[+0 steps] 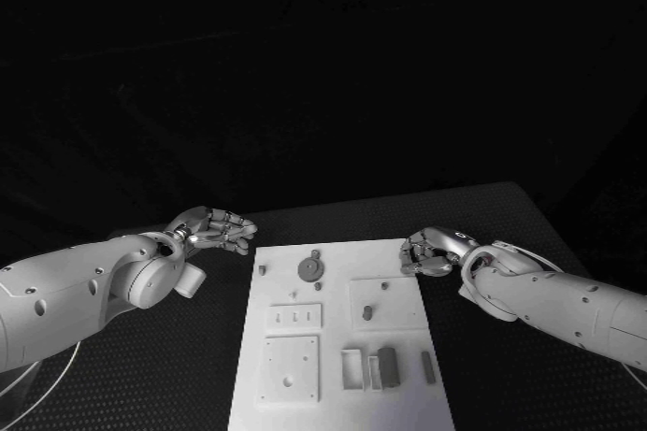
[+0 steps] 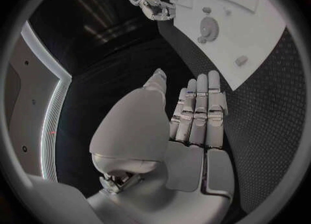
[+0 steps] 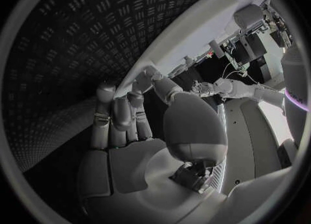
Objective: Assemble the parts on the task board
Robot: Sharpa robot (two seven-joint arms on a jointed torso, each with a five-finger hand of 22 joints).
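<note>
Head view, left hand (image 1: 216, 231) curled, right hand (image 1: 429, 251) curled

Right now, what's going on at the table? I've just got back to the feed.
Nothing is being held. The left robot hand hovers over the black table just off the far-left corner of the white rectangular task board, fingers apart and empty. The right robot hand sits at the board's far-right edge, fingers curled; no part is visible in it. The small grey gear-shaped part and the other grey parts lie untouched on the board.

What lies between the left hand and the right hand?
In the head view, the far end of the task board lies between the left hand and right hand, bearing a round gear part.
</note>
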